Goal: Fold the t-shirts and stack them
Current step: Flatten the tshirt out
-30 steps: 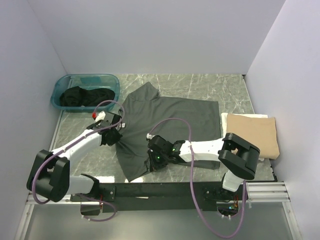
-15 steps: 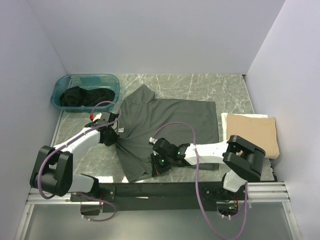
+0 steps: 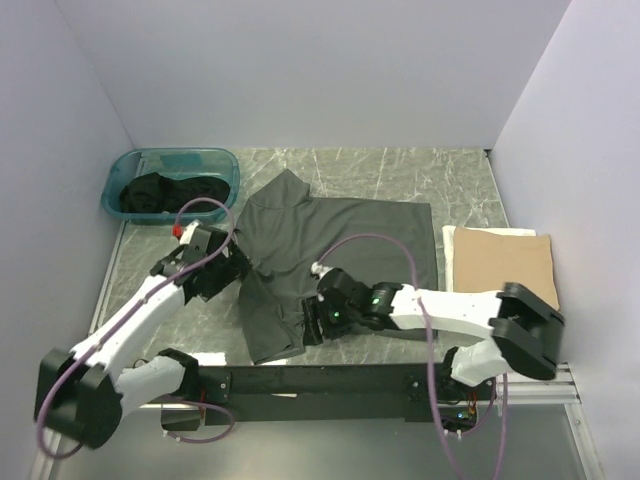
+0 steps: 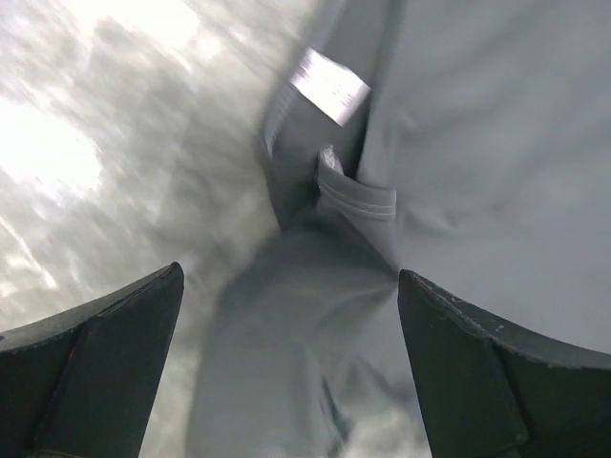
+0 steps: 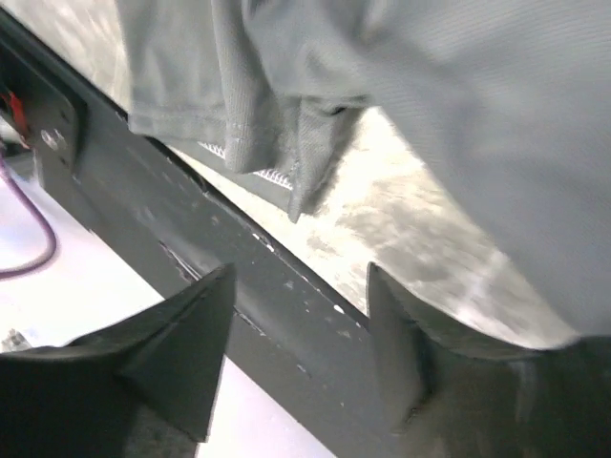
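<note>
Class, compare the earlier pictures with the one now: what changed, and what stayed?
Both let go: the left gripper and right gripper opened their fingers off the dark grey shirt. The tan shirt and the black shirts in the teal tub stayed put.

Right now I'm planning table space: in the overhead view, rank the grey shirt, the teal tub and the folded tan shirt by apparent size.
1. grey shirt, spread flat, clearly largest.
2. teal tub and folded tan shirt look about alike; too close to rank.
</note>
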`<control>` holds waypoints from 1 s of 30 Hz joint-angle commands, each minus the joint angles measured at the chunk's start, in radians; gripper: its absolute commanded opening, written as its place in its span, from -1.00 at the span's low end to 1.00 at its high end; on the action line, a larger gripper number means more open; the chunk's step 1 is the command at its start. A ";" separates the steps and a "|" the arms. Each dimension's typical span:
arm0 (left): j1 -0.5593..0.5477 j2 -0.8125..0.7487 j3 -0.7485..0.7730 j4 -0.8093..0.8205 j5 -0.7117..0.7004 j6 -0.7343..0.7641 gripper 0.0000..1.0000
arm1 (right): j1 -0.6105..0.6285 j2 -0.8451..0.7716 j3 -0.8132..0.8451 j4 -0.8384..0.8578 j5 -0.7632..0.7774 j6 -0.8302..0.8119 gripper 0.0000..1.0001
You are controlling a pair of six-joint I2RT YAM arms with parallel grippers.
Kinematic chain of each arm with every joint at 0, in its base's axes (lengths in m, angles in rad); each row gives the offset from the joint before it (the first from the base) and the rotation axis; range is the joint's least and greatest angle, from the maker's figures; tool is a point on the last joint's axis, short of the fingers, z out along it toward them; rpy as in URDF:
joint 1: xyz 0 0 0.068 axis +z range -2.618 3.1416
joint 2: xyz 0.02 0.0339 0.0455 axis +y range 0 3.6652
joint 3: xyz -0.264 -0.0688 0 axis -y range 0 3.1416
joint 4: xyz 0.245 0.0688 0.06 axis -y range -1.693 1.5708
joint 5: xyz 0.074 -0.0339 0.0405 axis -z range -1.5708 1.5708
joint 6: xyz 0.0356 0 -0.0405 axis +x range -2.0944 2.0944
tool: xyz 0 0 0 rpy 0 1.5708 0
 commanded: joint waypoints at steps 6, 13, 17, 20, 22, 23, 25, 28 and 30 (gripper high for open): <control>-0.203 -0.187 -0.101 -0.148 0.041 -0.191 0.99 | -0.197 -0.267 -0.106 -0.149 0.161 0.053 0.46; -0.235 -0.207 -0.087 -0.219 -0.093 -0.257 0.99 | -0.301 -0.425 -0.159 -0.230 0.197 0.027 0.48; -0.235 -0.192 -0.052 -0.254 -0.068 -0.233 0.99 | -0.332 -0.505 -0.182 -0.315 0.295 0.068 0.56; -0.240 -0.195 -0.114 -0.231 0.013 -0.210 0.99 | -0.387 -0.580 -0.222 -0.346 0.342 0.106 0.73; -0.290 -0.209 -0.151 -0.221 0.065 -0.234 0.99 | -0.410 -0.613 -0.231 -0.375 0.379 0.120 0.85; -0.321 -0.215 -0.183 -0.210 0.076 -0.242 0.99 | -0.419 -0.634 -0.231 -0.387 0.396 0.134 0.87; -0.402 -0.215 -0.214 -0.220 0.102 -0.297 0.99 | -0.441 -0.654 -0.228 -0.430 0.448 0.146 0.91; -0.490 -0.207 -0.234 -0.216 0.137 -0.369 0.90 | -0.459 -0.683 -0.226 -0.484 0.486 0.166 0.93; -0.561 -0.207 -0.242 -0.208 0.139 -0.427 0.83 | -0.477 -0.689 -0.235 -0.504 0.514 0.185 0.93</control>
